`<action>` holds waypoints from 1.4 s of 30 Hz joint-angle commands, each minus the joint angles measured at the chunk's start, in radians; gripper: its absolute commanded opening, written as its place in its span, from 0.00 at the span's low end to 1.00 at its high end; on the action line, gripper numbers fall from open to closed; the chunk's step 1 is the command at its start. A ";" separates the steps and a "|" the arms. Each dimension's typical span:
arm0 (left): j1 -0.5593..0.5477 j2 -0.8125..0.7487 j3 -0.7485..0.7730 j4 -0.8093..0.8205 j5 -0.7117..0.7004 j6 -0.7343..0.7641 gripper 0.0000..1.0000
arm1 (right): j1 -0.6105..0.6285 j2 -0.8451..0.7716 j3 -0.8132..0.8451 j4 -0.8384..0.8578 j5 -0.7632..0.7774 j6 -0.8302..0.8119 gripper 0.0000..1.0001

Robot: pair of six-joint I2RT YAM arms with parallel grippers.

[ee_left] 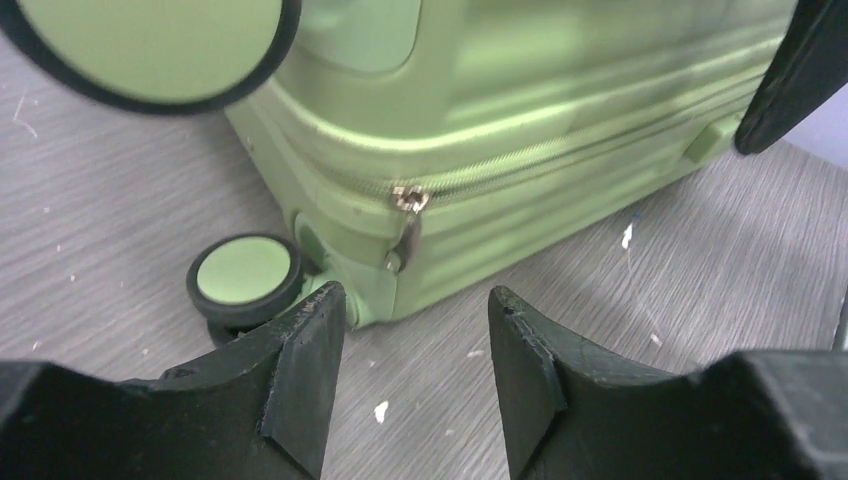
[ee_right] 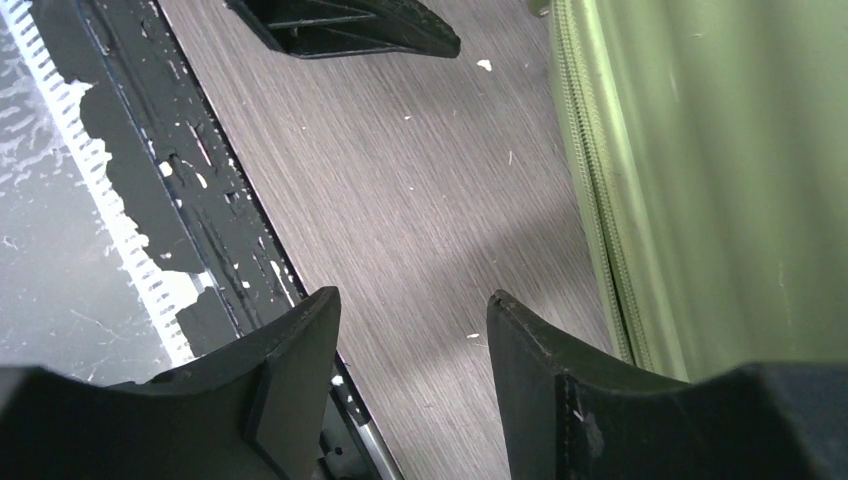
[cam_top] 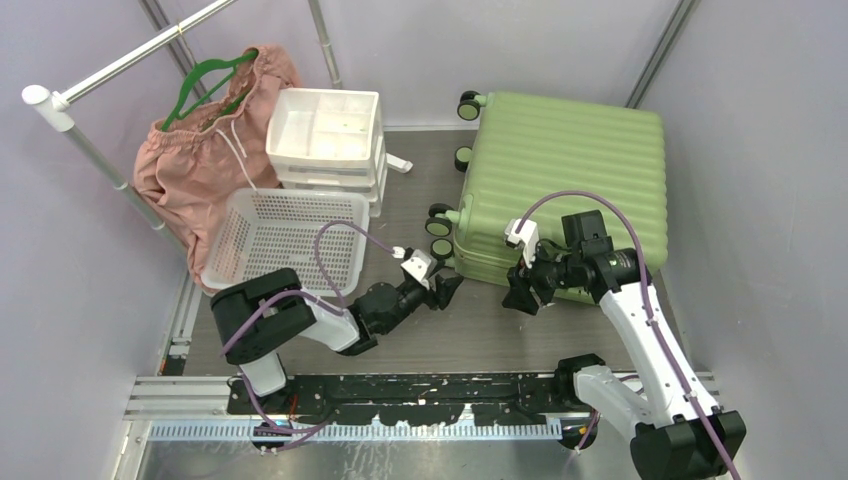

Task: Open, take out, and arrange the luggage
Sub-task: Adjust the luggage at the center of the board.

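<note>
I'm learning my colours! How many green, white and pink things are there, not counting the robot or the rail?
Green: 2 (suitcase, hanger)
White: 2 (perforated basket, drawer unit)
Pink: 1 (garment)
Total: 5

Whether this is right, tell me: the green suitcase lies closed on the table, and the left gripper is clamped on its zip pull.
No. The suitcase lies closed on the table, but the left gripper stands open just short of the zip pull; the left wrist view shows it.
</note>
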 commanded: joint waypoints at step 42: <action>-0.028 0.114 0.166 0.084 -0.213 0.139 0.00 | 0.075 0.020 0.008 0.073 0.108 0.047 0.62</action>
